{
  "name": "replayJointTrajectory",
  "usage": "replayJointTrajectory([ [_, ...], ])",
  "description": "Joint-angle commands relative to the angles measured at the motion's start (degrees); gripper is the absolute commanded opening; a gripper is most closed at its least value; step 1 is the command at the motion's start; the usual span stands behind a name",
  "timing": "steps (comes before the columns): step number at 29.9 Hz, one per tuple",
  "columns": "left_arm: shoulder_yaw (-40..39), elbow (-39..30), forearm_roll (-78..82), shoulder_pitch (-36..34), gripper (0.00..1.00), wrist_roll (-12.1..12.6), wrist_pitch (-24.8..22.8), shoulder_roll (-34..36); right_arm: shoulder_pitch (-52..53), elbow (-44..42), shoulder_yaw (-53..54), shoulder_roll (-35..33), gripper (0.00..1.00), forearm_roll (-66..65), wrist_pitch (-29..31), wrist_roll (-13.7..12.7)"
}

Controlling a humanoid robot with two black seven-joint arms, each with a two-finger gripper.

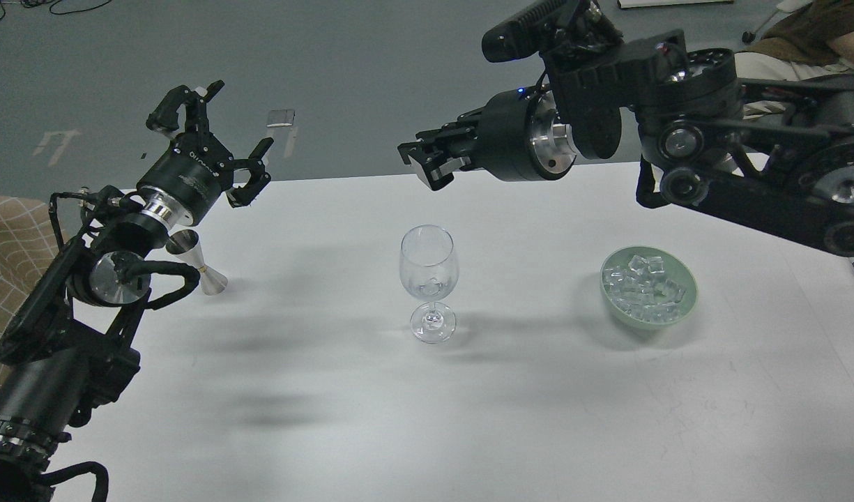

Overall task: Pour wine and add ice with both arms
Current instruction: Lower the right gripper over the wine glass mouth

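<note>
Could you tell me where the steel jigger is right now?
In the head view, the jigger stands on the table's left side, beside the left arm's wrist, well left of the wine glass.

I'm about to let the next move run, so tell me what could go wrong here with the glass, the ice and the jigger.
1. The right claw hangs above and just behind the tall, narrow-footed wine glass; a low pass could tip it.
2. The ice cubes are small, clear and heaped in the pale green bowl; one may slip from the claw.
3. The steel jigger stands right against the left arm's wrist, below the open left claw; a swing could knock it over.
</note>
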Motion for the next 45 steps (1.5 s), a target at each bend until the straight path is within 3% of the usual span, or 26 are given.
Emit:
replayJointTrajectory([
  [1,0.1,0.0,0.0,0.1,0.98,0.0,-0.1,0.1,0.0,0.1,0.0,0.5,0.0,0.0,0.0,0.0],
  [45,0.0,0.2,-0.2,0.1,0.98,-0.1,0.1,0.0,-3.1,-0.2,-5.3,3.2,0.0,-0.1,0.0,-0.4],
])
